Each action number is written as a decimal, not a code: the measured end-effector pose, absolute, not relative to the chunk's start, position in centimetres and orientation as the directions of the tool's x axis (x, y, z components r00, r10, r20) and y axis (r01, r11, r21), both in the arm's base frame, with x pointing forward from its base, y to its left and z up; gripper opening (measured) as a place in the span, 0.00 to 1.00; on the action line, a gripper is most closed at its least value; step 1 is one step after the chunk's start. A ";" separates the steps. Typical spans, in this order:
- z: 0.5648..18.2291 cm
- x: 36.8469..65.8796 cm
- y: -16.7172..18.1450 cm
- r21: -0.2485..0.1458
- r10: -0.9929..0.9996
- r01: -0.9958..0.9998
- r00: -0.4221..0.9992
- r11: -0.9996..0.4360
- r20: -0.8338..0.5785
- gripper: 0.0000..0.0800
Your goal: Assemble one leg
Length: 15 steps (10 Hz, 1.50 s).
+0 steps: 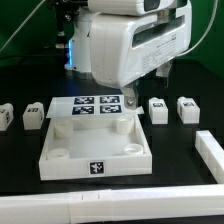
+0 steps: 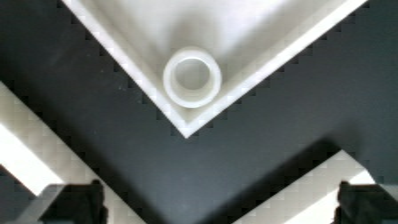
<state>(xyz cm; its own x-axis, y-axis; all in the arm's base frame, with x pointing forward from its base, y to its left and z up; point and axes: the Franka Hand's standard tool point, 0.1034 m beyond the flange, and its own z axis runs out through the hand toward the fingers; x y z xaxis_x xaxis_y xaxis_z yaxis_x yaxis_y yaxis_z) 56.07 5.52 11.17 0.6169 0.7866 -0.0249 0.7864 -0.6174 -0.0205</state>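
Small white tagged legs stand on the black table: two at the exterior view's left [image 1: 33,115], [image 1: 5,116] and two at its right [image 1: 158,111], [image 1: 187,108]. The large white square tray [image 1: 95,166] lies in the middle. My gripper [image 1: 130,98] hangs over the tray's far right corner, apart from all the legs. In the wrist view the gripper [image 2: 217,208] is open and empty, one dark fingertip [image 2: 71,205] at each side. Between them I see the tray's corner [image 2: 111,48] with its round socket [image 2: 192,78].
The marker board [image 1: 90,104] lies flat just behind the tray. A long white rail [image 1: 110,208] runs along the front edge and another white bar [image 1: 211,152] lies at the exterior view's right. The arm's bulky white body [image 1: 125,45] hides the back of the table.
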 end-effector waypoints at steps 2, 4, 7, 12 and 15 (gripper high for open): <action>11.2 56.1 5.5 -0.021 0.785 0.785 0.618 -0.619 -0.025 0.81; 11.1 55.9 6.0 -0.033 0.520 0.519 0.854 -0.854 -0.022 0.81; 10.6 52.7 3.8 -0.020 0.839 0.839 0.544 -0.544 -0.017 0.81; 10.3 52.4 3.3 -0.017 0.888 0.888 0.459 -0.459 -0.012 0.81; 9.6 51.3 2.2 0.035 0.951 0.951 0.308 -0.308 0.005 0.81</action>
<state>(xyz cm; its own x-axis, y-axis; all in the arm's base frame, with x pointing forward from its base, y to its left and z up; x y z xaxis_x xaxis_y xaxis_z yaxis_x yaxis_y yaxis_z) 51.27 2.17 9.56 0.3085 0.9512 0.0053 0.9506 -0.3085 0.0348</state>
